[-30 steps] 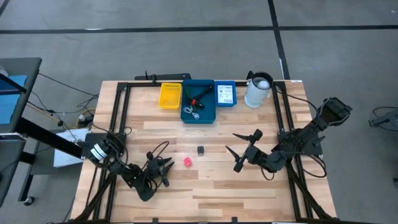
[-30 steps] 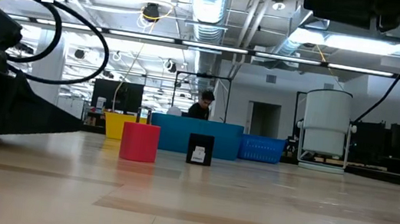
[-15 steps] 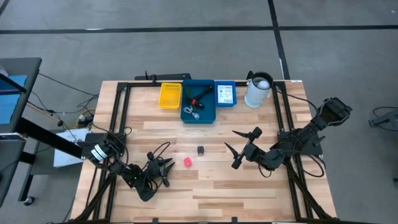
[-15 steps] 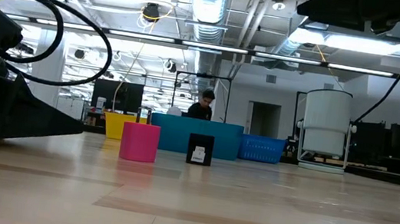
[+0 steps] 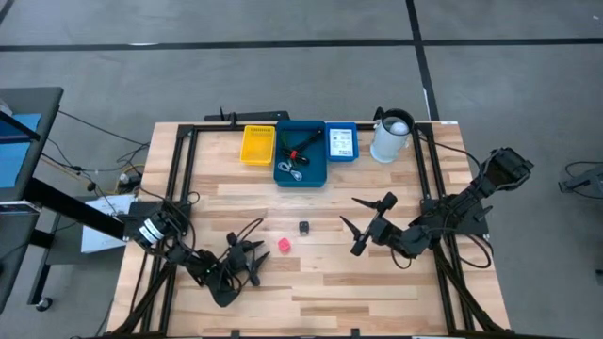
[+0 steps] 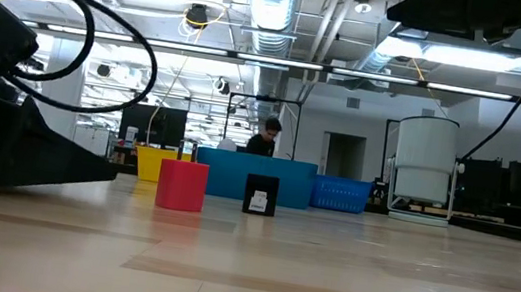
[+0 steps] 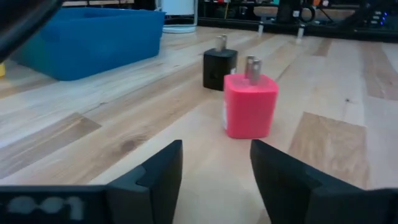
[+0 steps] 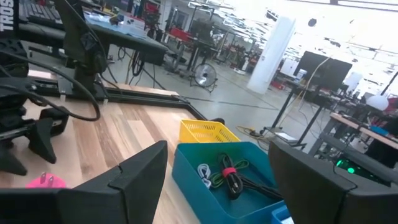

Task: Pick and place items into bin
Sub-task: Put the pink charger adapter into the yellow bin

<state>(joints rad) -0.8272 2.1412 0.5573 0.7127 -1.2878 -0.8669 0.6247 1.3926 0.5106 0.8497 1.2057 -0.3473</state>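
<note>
A small pink-red cube (image 5: 284, 245) with two metal prongs stands on the wooden table, and a small black block (image 5: 304, 227) stands just beyond it. My left gripper (image 5: 254, 260) is open and low over the table, just left of the cube. In the left wrist view its fingers frame the cube (image 7: 250, 107) without touching it, with the black block (image 7: 219, 62) behind. The blue bin (image 5: 301, 151) at the far edge holds coiled cables and green wire. My right gripper (image 5: 353, 222) is open, right of the black block, above the table.
A yellow bin (image 5: 257, 144) stands left of the blue bin, and a small blue basket (image 5: 340, 141) holding a white printed packet stands right of it. A white jug (image 5: 391, 137) stands at the far right. A black frame borders the table. A person shows far off in the low view.
My left gripper has moved only a little and opened wider, staying low and open. The cube and the black block have stayed where they were.
</note>
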